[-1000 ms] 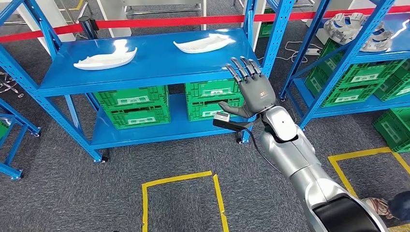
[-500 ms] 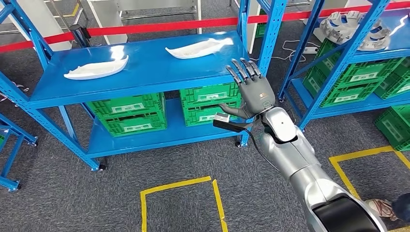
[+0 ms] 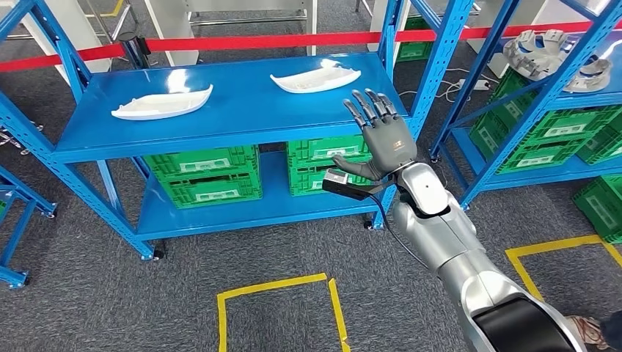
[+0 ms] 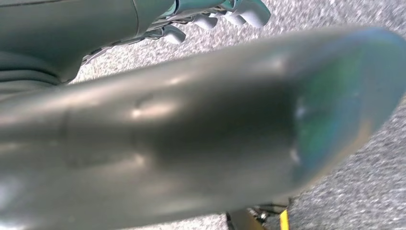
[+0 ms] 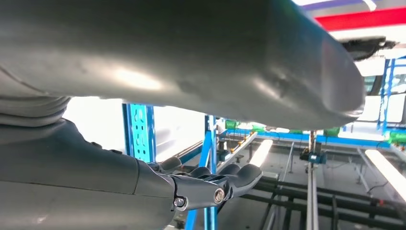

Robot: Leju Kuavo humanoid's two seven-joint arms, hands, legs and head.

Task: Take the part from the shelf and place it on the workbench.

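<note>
Two white curved parts lie on the top board of the blue shelf (image 3: 242, 121): one at its left (image 3: 163, 104), one at its back right (image 3: 315, 78). My right hand (image 3: 385, 139) is raised in front of the shelf's right front corner, palm toward the shelf, fingers (image 3: 370, 103) spread and empty. It hangs short of the nearer white part and touches nothing. In the right wrist view the same hand (image 5: 191, 187) holds nothing, with the blue uprights beyond it. My left hand (image 4: 215, 14) hangs over grey carpet with nothing in it.
Green crates (image 3: 205, 174) fill the shelf's lower board. A second blue shelf at the right carries grey round parts (image 3: 546, 55) and more green crates. Red barrier tape (image 3: 293, 40) runs behind. Yellow floor lines (image 3: 275, 282) mark the carpet, and a person's shoe (image 3: 587, 326) is at the bottom right.
The whole picture has shifted as the camera moved, with the shelf now a little further right. My right hand keeps the same raised, spread pose.
</note>
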